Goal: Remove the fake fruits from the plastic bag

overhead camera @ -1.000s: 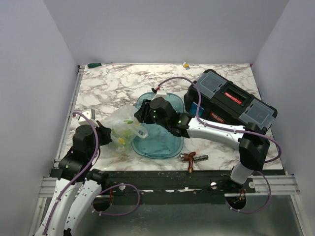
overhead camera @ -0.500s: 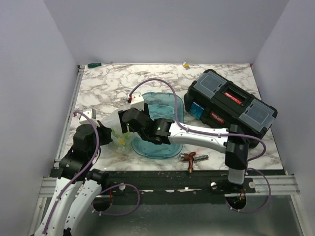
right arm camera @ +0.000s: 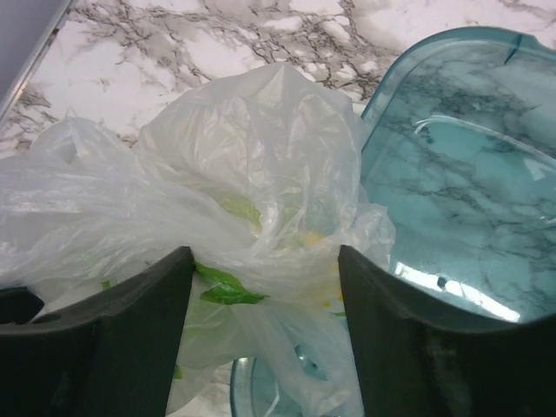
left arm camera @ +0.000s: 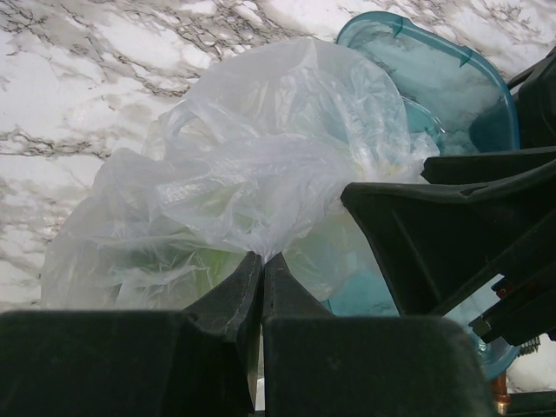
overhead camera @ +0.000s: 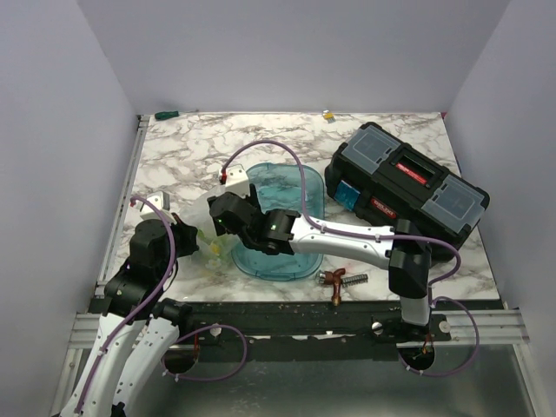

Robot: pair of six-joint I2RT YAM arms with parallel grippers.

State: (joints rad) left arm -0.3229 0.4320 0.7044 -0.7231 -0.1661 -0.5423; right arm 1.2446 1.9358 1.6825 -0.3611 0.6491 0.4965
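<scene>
The left gripper (left arm camera: pixel 262 261) had its jaws pressed together on a gathered fold of the plastic bag (left arm camera: pixel 261 148), and the film fanned up and out from the pinch. That hold read as an anchor: with one part pinned, the thin bag could not slide away when the other arm worked on it.

The right gripper (right arm camera: pixel 261 261) had its jaws spread wide, one finger on each side of a crumpled hump of the bag and low against it. Whether the pads touched the film could not be told from its wrist view. The spread looked set to take in a lump of plastic with something inside, rather than a flat edge.

Between those fingers the fake fruits (right arm camera: pixel 221 294) showed only as green and yellow patches through the cloudy film, so the fruit that could be made out sat inside the bag. Emptying it looked not yet under way.

The bag lay on the marble tabletop (overhead camera: pixel 187 148) on the left arm's side, its far edge against and partly over the rim of the teal tray (right arm camera: pixel 469 217). The tray was close enough to look like the natural place to set fruit down, though that was a guess.

The likely trouble was the film itself — slippery, and easy to drag whole instead of opening.
</scene>
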